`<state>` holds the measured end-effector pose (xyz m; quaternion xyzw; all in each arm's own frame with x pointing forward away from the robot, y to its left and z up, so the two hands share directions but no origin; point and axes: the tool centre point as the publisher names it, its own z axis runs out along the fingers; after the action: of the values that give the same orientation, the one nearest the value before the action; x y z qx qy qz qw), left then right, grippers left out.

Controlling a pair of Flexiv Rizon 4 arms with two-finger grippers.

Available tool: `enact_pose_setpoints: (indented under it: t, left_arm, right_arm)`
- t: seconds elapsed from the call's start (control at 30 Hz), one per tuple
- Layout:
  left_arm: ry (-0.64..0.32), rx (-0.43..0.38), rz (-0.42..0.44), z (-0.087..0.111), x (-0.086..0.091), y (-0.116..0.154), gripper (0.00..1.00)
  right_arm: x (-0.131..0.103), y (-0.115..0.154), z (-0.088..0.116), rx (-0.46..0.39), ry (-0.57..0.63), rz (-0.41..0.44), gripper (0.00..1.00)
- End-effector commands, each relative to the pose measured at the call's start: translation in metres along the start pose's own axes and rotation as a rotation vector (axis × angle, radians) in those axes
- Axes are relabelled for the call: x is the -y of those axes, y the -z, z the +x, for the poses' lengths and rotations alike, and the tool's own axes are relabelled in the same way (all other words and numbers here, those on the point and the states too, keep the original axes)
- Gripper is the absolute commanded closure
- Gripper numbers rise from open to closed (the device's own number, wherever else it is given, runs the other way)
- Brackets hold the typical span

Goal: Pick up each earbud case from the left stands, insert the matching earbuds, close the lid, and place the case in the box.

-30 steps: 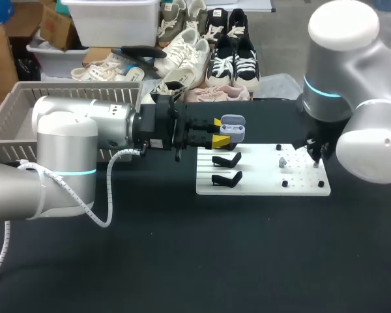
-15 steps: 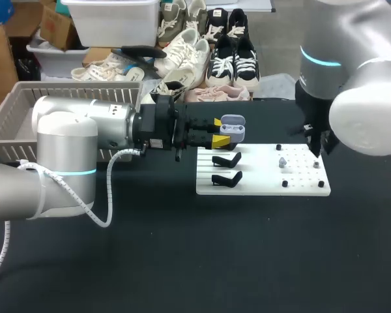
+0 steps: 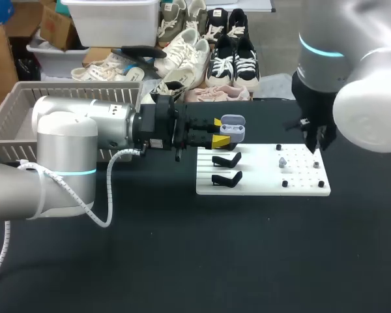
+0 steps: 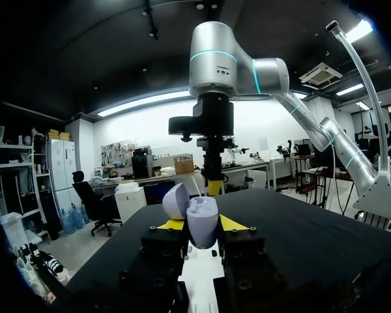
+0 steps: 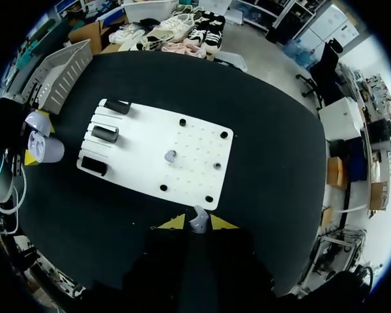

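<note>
**Earbud in the right gripper, open case waiting in the left**

The left gripper [image 4: 201,225] is clamped on the earbud case [image 3: 232,129], holding it clear of the table just past the black stands [image 3: 226,160], with the lid tipped back and the wells apparently facing up. The right gripper [image 5: 197,223] hangs over the far end of the white board [image 3: 260,188], pinching a small earbud [image 5: 197,216] between its yellow tips. From this gripper the case lies well apart, across the board and off its stand-side edge. A second earbud [image 5: 170,156] sits on the board between them. The right arm likely has to carry its earbud across and down into the open wells.
</note>
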<state>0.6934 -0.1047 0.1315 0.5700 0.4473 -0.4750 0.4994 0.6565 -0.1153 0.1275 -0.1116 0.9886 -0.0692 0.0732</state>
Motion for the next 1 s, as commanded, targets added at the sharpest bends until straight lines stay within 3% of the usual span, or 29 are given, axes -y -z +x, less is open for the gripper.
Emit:
enact_pose_setpoints:
  t: [0.03, 0.17, 0.43, 0.53, 0.73, 1.0]
  left_arm:
    - [-0.001, 0.001, -0.002, 0.001, 0.000, 0.000, 1.00]
    - [-0.001, 0.001, -0.002, 0.001, 0.000, 0.000, 1.00]
    - [-0.001, 0.001, -0.002, 0.001, 0.000, 0.000, 1.00]
    - [-0.001, 0.001, -0.002, 0.001, 0.000, 0.000, 1.00]
    - [-0.001, 0.001, -0.002, 0.001, 0.000, 0.000, 1.00]
    - [-0.001, 0.001, -0.002, 0.001, 0.000, 0.000, 1.00]
  right_arm:
    - [0.000, 0.000, 0.004, 0.011, -0.003, 0.002, 1.00]
    - [0.000, 0.000, 0.004, 0.011, -0.003, 0.002, 1.00]
    - [-0.031, 0.030, -0.002, 0.004, -0.360, -0.025, 1.00]
    - [-0.041, 0.038, -0.003, -0.027, -0.438, 0.002, 1.00]
    - [-0.058, 0.040, -0.003, -0.103, -0.536, 0.079, 1.00]
    - [-0.083, 0.053, 0.000, -0.107, -0.593, 0.007, 1.00]
